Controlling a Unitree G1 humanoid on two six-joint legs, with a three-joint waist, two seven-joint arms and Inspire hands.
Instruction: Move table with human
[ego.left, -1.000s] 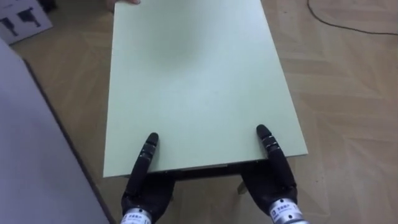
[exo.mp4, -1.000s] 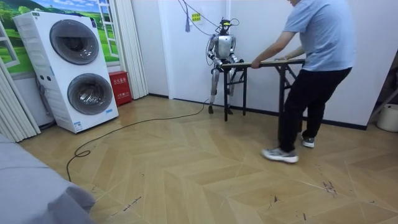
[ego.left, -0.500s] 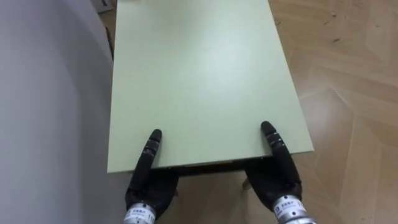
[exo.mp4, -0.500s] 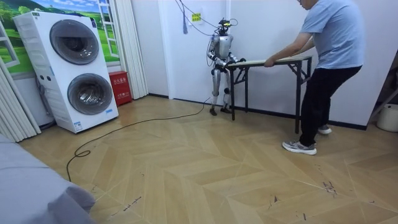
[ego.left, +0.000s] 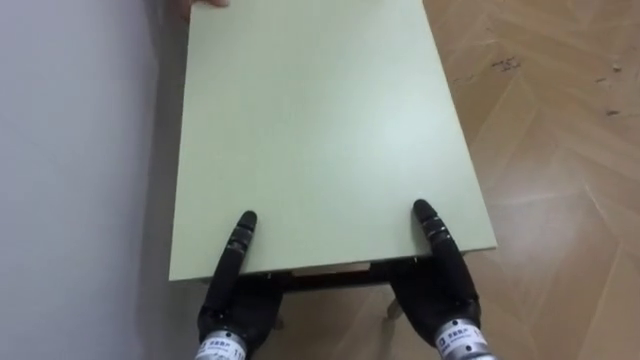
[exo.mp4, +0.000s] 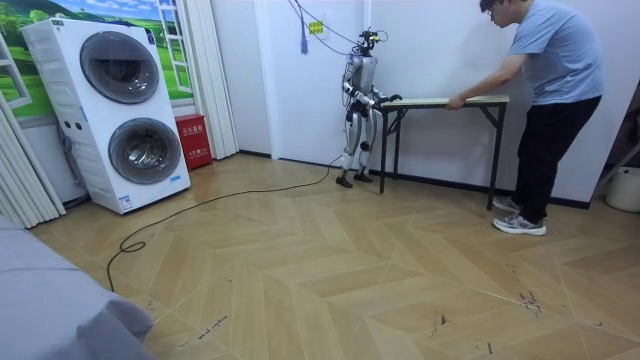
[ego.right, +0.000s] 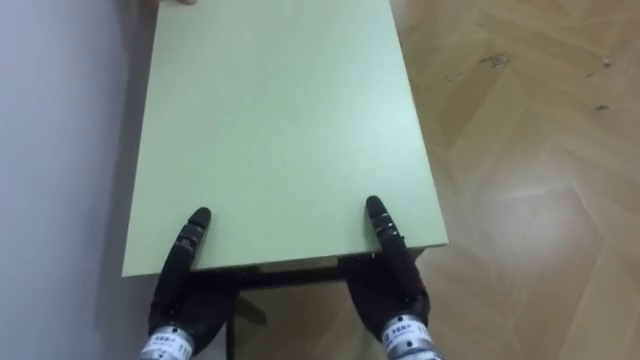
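A white wall (exo.mp4: 300, 90) and a herringbone wood floor (exo.mp4: 330, 290) frame the scene. At the room view's left stands a stacked pair of washing machines (exo.mp4: 120, 110), with a small red box (exo.mp4: 192, 140) beside them at the foot of the wall.

A person (exo.mp4: 555, 90) in a light blue shirt and dark trousers stands at the room view's right. The person leans forward, one arm stretched out to the far end of the worktop (ego.left: 320, 130). In the eye views the person's hand (ego.left: 195, 5) rests at the far left corner of the top.

The worktop is a long, pale green, bare slab on dark folding legs. It lies lengthwise between the robot and the person, its left long edge close along the wall. Whether its legs touch the floor cannot be told.

The robot stands upright at the near short end, close to the wall, both arms reaching forward at worktop height.

The left hand (ego.left: 232, 305) sits at the near left corner, and the right hand (ego.left: 438, 292) at the near right corner. Each palm lies just below the near edge. A dark part of each hand reaches up over the edge and lies straight and flat on the top, pointing away from the robot. The rest of each hand is hidden under the slab, so whether either hand is clenched on the edge cannot be told.
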